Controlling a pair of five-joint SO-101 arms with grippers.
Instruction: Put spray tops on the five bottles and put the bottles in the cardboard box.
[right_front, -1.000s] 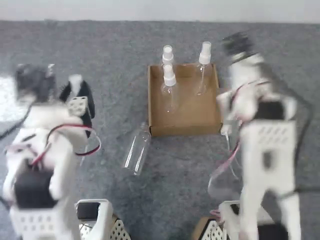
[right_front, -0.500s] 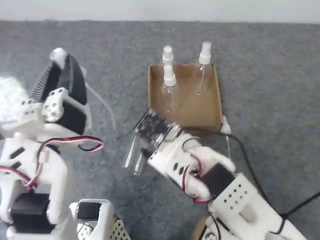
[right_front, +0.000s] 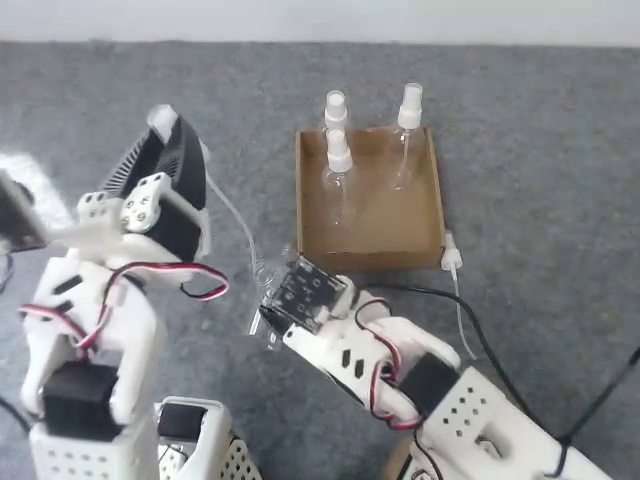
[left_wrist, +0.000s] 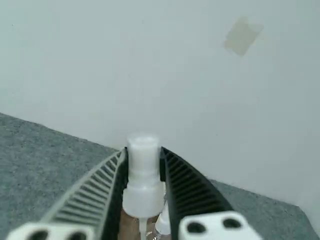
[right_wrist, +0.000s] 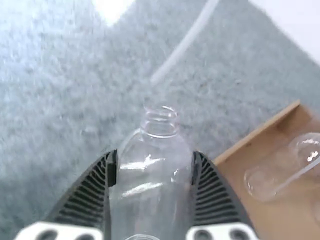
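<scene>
Two holds to report. My right gripper (right_wrist: 152, 157) is closed across the body of the uncapped bottle (right_wrist: 150, 190), held above the grey carpet (right_front: 520, 150) just beside the cardboard box (right_front: 370, 262). My left gripper (left_wrist: 143, 160) pinches a spray top (left_wrist: 143, 182). I judge the bottle to be thin, light and slick, so I'd squeeze gently at mid-body and leave the neck free.
</scene>
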